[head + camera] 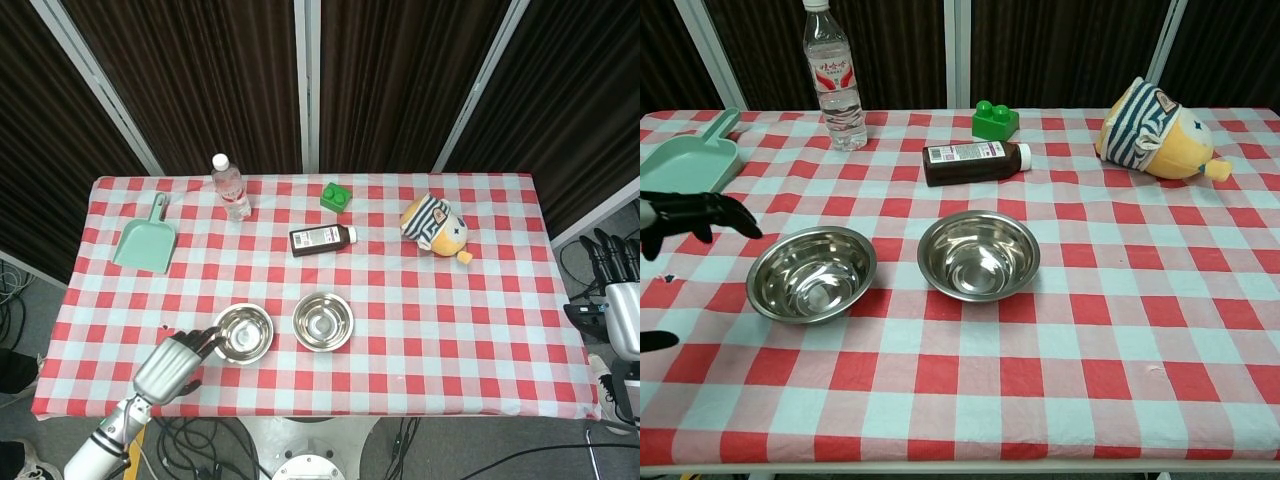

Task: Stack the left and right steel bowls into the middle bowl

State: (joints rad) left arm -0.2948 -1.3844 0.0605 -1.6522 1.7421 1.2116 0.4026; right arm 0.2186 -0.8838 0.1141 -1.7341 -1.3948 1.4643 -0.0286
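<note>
Two steel bowls stand side by side near the table's front edge: the left bowl (243, 333) (812, 273) and the other bowl (322, 321) (978, 254) to its right. Both are upright and look empty. My left hand (175, 365) (685, 215) hovers just left of the left bowl with its fingers spread toward the rim, and it holds nothing. Beyond the table's right edge is my right hand (622, 300), fingers extended and empty; it shows only in the head view.
At the back of the checked table (450, 340) are a green dustpan (146, 243), a water bottle (230, 186), a brown bottle lying down (322, 239), a green block (337, 196) and a striped plush toy (435, 226).
</note>
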